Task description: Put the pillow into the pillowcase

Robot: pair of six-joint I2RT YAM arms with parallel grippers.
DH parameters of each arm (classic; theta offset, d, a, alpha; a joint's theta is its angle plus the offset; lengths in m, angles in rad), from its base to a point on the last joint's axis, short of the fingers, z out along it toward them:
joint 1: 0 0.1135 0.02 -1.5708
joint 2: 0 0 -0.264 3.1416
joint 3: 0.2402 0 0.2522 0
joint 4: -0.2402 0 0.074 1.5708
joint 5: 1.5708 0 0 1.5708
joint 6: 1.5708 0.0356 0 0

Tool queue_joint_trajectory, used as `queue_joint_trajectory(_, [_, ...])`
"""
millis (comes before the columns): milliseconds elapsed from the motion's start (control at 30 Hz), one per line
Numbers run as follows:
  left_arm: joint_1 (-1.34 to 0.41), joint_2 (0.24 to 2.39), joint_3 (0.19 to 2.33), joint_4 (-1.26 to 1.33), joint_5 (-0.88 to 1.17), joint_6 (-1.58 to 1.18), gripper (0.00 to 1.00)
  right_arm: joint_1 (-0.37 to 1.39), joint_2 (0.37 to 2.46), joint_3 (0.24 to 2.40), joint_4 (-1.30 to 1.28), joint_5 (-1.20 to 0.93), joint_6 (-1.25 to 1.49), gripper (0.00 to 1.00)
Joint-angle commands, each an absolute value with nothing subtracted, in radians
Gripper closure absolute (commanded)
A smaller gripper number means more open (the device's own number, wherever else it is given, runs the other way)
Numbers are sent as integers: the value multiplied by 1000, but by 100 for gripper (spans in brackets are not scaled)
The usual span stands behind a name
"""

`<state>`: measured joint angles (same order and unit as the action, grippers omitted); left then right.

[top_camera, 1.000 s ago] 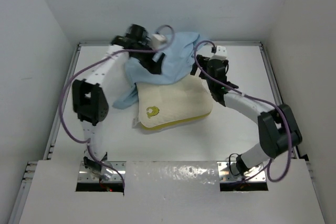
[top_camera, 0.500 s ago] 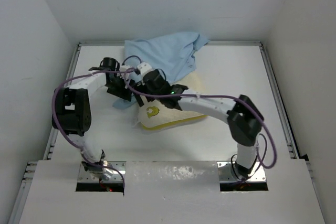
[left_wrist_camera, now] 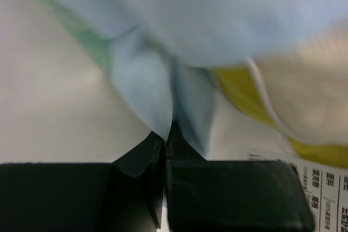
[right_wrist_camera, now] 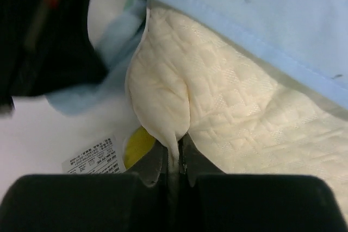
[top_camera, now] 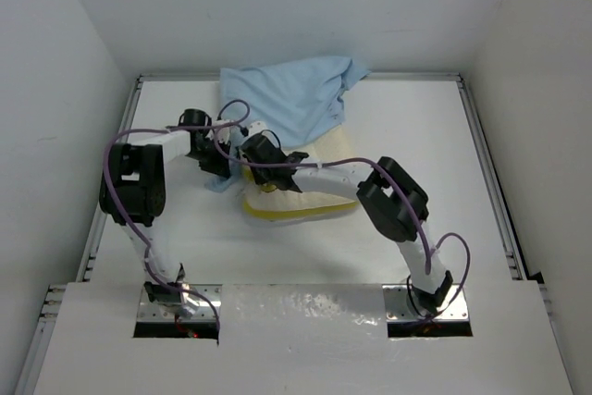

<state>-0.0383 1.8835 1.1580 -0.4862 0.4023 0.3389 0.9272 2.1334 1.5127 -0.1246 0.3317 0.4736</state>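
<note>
Your left hand is clenched on a pillowcase corner; your right hand pinches a thin fold at the corner of the pillow. Pillow lies mid-desk, pillowcase draped over its far end. Risk: both bites look shallow; a hard pull may slip the cloth or drag the pillow.

Quilted cream cloth pillow, smooth thin light-blue cloth pillowcase, matt white table
</note>
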Motion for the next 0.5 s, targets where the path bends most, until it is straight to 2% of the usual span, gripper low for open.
queue_joint_trajectory(0, [-35,1804,1120,-537,598,389,100,896,2037,1505,85,350,531,100])
queue_joint_trajectory(133, [-37,1741,1135,-702,736,584,100,842,2040,1649,309,500,537,100])
queue_joint_trajectory(167, [-38,1737,1158,-797,803,622,100,824,2069,1764,320,559,516,100])
queue_joint_trajectory(233, [-41,1718,1193,-911,869,760,100,798,2211,1905,296,622,435,100])
queue_joint_trajectory(267, [-41,1714,1251,-1051,949,817,100,787,2271,2039,284,658,396,100])
queue_joint_trajectory(300, [-40,1706,1284,-1140,987,969,100,781,2380,2093,264,679,356,100])
queue_joint_trajectory(367, [-31,1697,1351,-1318,1078,1061,100,753,2456,2170,239,701,357,100])
queue_joint_trajectory(433, [0,1654,1374,-1318,1092,1023,100,735,2488,2148,230,716,394,100])
queue_joint_trajectory(467, [26,1645,1374,-1319,1103,1019,100,730,2477,2069,248,716,400,100])
